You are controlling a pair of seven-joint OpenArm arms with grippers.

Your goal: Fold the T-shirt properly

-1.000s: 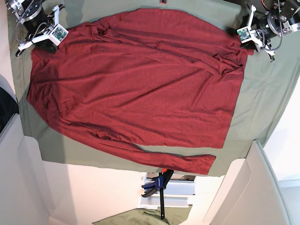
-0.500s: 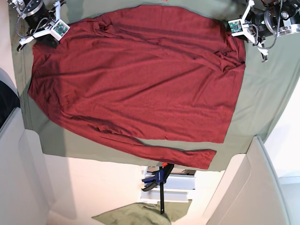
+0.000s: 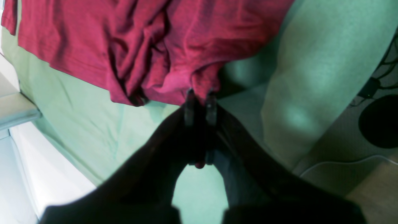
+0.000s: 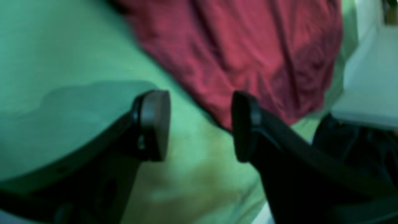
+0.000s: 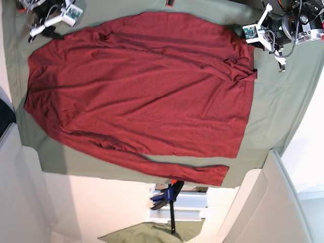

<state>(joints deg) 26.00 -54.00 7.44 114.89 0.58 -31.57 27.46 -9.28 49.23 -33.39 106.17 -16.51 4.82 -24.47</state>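
Base view: T-shirt [image 5: 147,96], seemingly unboxed.Left wrist: T-shirt [image 3: 205,77] seemingly in gripper [image 3: 200,104]

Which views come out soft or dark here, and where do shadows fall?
Right wrist view: the T-shirt and jaws are blurred, with a shadow on the green sheet; left wrist view: jaws dark and soft, cloth fairly clear; base view: sharper overall, floor at lower right washed out.
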